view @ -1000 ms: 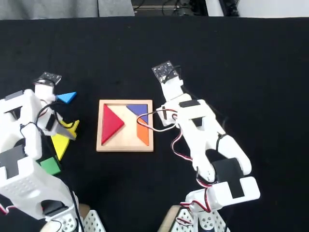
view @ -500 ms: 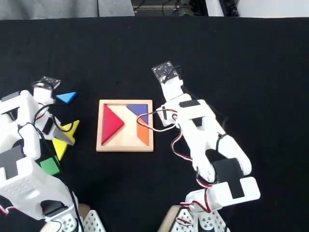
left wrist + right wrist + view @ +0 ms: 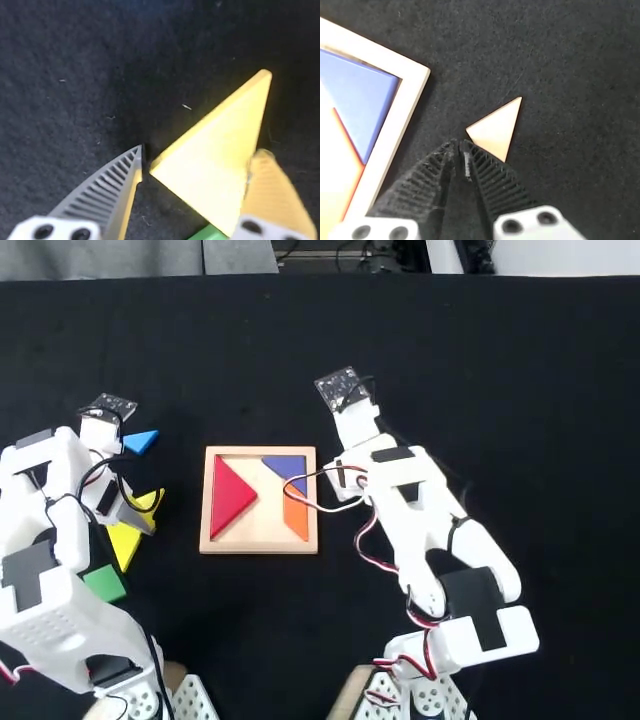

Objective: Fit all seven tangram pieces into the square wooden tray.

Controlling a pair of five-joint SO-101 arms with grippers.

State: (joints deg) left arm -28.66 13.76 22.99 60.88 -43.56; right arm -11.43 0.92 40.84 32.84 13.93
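Where the green square (image 3: 103, 583) lies, the left gripper (image 3: 200, 152) stands just beyond, jaws apart astride the yellow triangle (image 3: 225, 125); farther off, the right gripper (image 3: 460, 147), pinched together, sits beside a pale triangle (image 3: 496, 127) just outside the tray (image 3: 400, 120).

Left gripper (image 3: 200, 152): spread apart, one finger on each side of the triangle.
Yellow wooden triangle (image 3: 215, 160): lying flat on the cloth between the fingers, one sharp corner pointing away from the gripper.
Ribbed grey finger (image 3: 107, 192): its tip sits just beside the triangle's near corner; a thin dark gap separates them.
Other finger (image 3: 265, 195): ribbed too, yellowish, overlapping the triangle's far edge; contact can't be made out.
Green piece (image 3: 212, 233): a sliver at the triangle's base, between the fingers.
Black cloth (image 3: 90, 75): speckled with lint, under everything.
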